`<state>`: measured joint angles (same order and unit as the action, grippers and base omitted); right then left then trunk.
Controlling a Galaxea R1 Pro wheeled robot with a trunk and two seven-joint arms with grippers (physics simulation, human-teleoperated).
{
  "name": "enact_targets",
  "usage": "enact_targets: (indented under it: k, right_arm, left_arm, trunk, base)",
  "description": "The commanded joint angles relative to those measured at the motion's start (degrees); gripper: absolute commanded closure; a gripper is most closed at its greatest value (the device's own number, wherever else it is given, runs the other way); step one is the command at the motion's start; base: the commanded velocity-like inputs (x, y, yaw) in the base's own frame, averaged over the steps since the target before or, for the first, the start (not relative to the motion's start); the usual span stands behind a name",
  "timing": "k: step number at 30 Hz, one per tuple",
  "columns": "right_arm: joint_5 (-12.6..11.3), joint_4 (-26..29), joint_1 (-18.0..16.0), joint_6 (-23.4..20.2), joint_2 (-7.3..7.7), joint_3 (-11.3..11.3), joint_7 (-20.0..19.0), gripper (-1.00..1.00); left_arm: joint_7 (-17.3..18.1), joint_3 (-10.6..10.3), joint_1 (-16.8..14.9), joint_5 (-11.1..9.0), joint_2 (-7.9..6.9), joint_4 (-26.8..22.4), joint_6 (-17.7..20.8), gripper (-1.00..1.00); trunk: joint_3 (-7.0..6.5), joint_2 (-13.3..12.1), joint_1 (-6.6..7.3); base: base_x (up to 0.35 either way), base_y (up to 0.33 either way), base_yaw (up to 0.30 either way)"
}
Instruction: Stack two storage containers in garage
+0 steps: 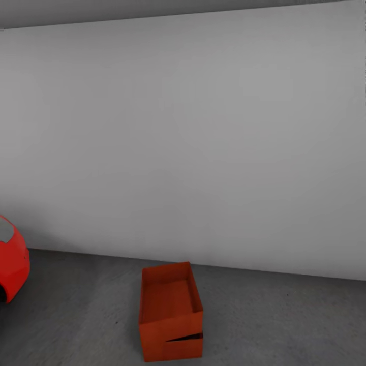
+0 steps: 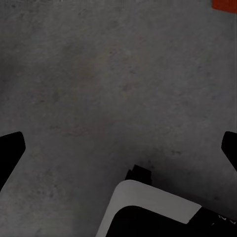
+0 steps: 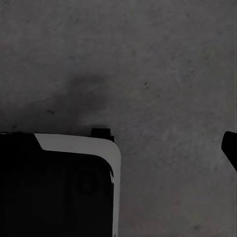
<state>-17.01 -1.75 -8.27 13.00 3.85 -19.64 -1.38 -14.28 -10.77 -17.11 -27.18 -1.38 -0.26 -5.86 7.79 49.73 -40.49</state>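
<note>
On the dark grey floor of the garage, close in front of the robot, the two storage containers sit one on the other, orange-red and open-topped. The upper container rests slightly askew on the lower container, so a dark wedge-shaped gap shows along the near right part of their seam. The stack stands a little apart from the wall, well clear of the red car, whose rounded end shows at the left edge of the head view.

In the left wrist view, the left end effector hangs over bare floor with its two dark fingertips spread far apart at the frame's edges, holding nothing; a white-and-black part of the robot's base lies below it, and a small orange-red corner of a container shows at the frame's edge.

In the right wrist view, one fingertip of the right end effector shows over the floor; how wide it is open I cannot tell.

Beyond the stack rises the plain white wall, with a strip of grey ceiling above.
</note>
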Motion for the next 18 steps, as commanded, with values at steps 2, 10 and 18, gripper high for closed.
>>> enact_targets:
  k: [2,10,18]
  right_arm:
    - [-0.6,-0.2,-0.1,0.3,-0.01,-0.5,-0.1,-1.00]
    - [-0.4,-0.2,-0.1,0.3,-0.06,-0.5,-0.2,-1.00]
    - [-0.3,-0.2,-0.1,0.2,-0.07,-0.5,-0.2,-1.00]
  left_arm:
    - [-0.1,-0.5,0.0,-0.6,0.03,0.0,-0.1,-1.00]
    - [1.0,-0.3,1.2,-0.9,0.97,0.2,0.6,-1.00]
    - [11.9,-0.5,5.5,-0.5,0.38,0.3,0.4,-1.00]
  trunk:
    - [-0.10,0.1,-0.01]
    - [-0.83,0.1,-0.01]
    - [-1.56,0.1,-0.01]
  base:
    - [0.000,0.000,0.000]
    - [0.000,0.000,0.000]
    - [0.000,0.000,0.000]
